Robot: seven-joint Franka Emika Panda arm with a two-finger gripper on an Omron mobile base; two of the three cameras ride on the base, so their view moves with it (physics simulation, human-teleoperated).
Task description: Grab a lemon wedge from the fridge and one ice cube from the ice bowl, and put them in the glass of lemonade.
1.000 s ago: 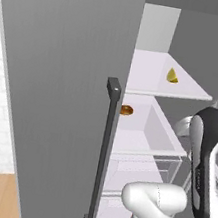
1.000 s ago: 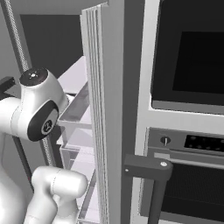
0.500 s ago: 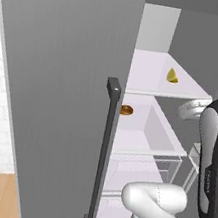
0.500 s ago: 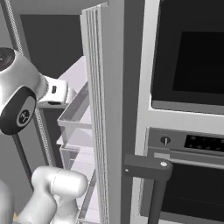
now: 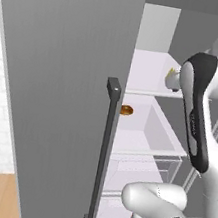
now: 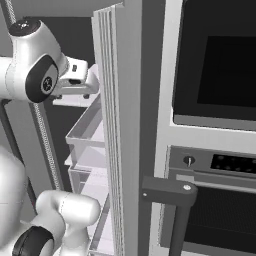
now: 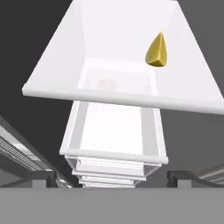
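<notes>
Fridge [image 5: 61, 72] door swung open, free room ahead over white shelf [image 7: 118, 97] front edge. Claw [image 7: 111, 177] spread wide, empty, touching nothing. Lemon wedge [image 7: 157, 51] on shelf, toward front.

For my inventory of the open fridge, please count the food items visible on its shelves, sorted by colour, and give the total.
Yellow: 1, the lemon wedge on the upper white shelf.
Orange-brown: 1, the flat round item on the shelf below.
Total: 2
</notes>
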